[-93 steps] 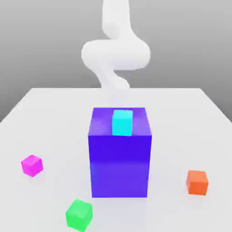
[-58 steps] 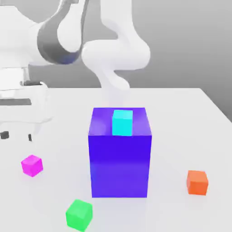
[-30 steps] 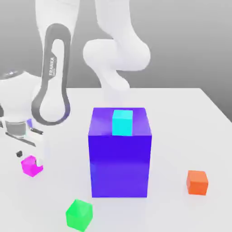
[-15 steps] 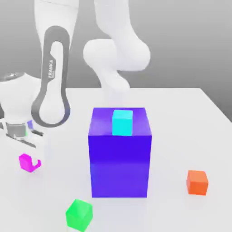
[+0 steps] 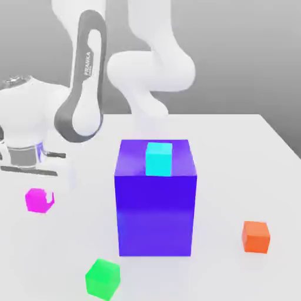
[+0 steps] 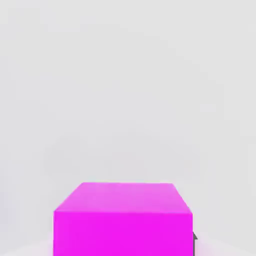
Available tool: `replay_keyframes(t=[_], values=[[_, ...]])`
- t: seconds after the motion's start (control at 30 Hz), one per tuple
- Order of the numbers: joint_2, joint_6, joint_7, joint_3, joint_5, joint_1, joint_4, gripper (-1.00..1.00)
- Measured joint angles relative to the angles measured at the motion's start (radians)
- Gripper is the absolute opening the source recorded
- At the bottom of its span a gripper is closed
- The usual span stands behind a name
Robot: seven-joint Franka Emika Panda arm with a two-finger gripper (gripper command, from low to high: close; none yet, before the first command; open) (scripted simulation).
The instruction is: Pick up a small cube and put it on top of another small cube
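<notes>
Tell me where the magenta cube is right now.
The magenta cube is held in the shut gripper at the exterior view's left, beside the big blue block and farther back than the green cube.

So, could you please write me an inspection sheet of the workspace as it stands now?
Surface: white table, flat.
Job's things: magenta cube held in the gripper at the exterior view's left; green cube on the table near the front edge.
Clutter: big blue block at centre with a cyan cube on top; orange cube at the exterior view's right.
Grippers: gripper shut on the magenta cube.
Cables: nothing seen.
Surroundings: plain grey backdrop.
</notes>
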Motion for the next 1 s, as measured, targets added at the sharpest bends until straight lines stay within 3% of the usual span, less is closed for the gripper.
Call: replay_keyframes(t=[1.0], values=[[0.007, -0.104, -1.297, 0.233, -0.071, 0.027, 0.116, -1.00]])
